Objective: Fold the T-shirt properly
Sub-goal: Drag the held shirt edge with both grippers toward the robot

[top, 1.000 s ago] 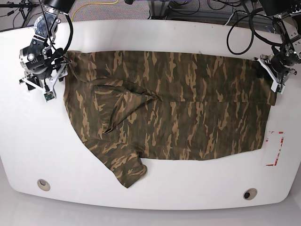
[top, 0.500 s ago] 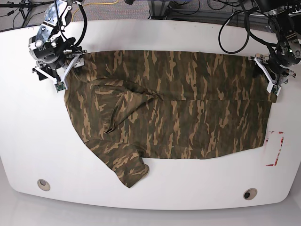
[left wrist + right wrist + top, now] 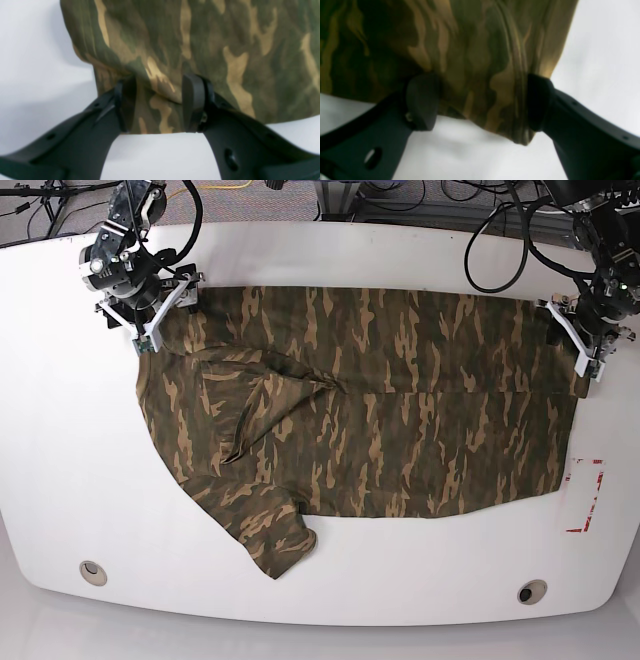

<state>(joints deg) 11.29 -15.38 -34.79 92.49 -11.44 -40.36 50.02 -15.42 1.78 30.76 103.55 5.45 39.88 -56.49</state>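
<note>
The camouflage T-shirt (image 3: 380, 400) lies spread flat on the white table (image 3: 60, 460), with one sleeve (image 3: 265, 530) sticking out toward the front left. My right gripper (image 3: 165, 310) sits at the shirt's far left corner. In the right wrist view its jaws (image 3: 480, 100) stand wide open astride the bunched cloth edge (image 3: 470, 50). My left gripper (image 3: 572, 338) is at the shirt's far right corner. In the left wrist view it (image 3: 160, 105) stands open, more narrowly, with a fold of cloth (image 3: 200, 37) between the fingers.
A white sheet with red marks (image 3: 585, 495) lies by the table's right edge. Two round holes (image 3: 92, 572) (image 3: 532, 591) are near the front edge. Cables and stands crowd the space behind the table.
My right gripper has moved right and back, from beside the shirt onto its far left corner. My left gripper has shifted only slightly at the right corner. The shirt has barely moved.
</note>
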